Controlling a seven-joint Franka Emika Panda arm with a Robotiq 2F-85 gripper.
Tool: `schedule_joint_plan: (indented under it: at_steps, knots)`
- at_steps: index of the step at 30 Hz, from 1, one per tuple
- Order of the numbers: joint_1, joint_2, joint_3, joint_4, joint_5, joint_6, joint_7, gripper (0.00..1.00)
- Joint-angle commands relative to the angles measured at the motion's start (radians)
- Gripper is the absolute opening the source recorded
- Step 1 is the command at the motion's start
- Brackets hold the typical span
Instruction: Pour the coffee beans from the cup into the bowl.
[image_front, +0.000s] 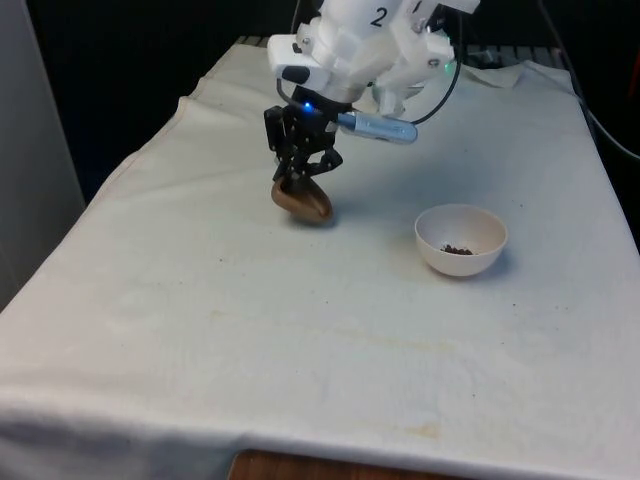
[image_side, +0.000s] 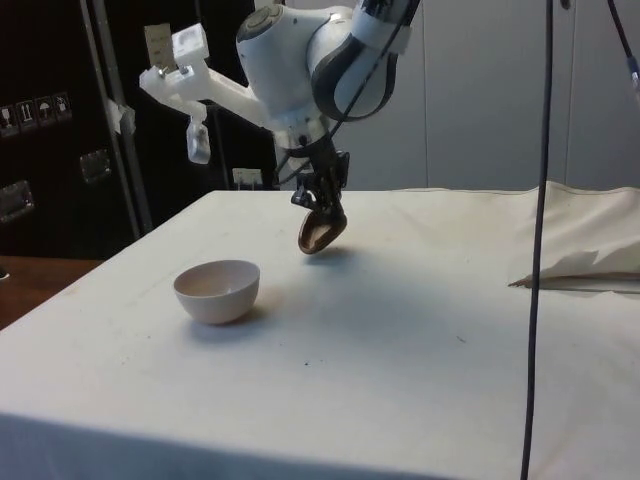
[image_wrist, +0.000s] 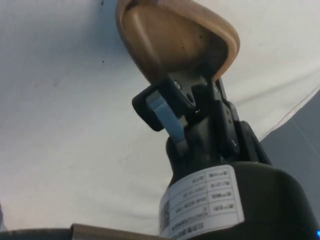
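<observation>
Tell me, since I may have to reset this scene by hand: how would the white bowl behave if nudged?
The bowl looks rigid with a rounded underside, so it would probably slide on the cloth or rock rather than topple. It holds only a few beans, so it is likely light.

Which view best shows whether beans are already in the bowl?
The front view: it looks down into the white bowl, where dark coffee beans lie on the bottom. The side view gives its outer wall and rim.
</observation>
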Motion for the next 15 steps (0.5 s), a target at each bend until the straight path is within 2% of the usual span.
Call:
schedule_joint_plan:
  at_steps: [1, 3, 4, 5, 12, 13, 14, 15]
  knots:
    - [-0.014, 0.001, 0.006, -0.006, 0.024, 0.028, -0.018, 0.0]
    - [-0.015, 0.002, 0.002, -0.008, 0.038, 0.04, -0.027, 0.0]
    - [-0.002, 0.002, -0.008, -0.002, 0.029, 0.024, -0.017, 0.0]
    - [-0.015, 0.004, -0.003, -0.009, 0.053, 0.052, -0.036, 0.0]
    - [-0.019, 0.011, -0.02, -0.012, 0.114, 0.097, -0.08, 0.0]
    - [-0.006, 0.011, -0.03, -0.005, 0.099, 0.077, -0.066, 0.0]
    - [-0.02, 0.012, -0.022, -0.012, 0.122, 0.102, -0.086, 0.0]
    - [-0.02, 0.013, -0.024, -0.012, 0.131, 0.107, -0.093, 0.0]
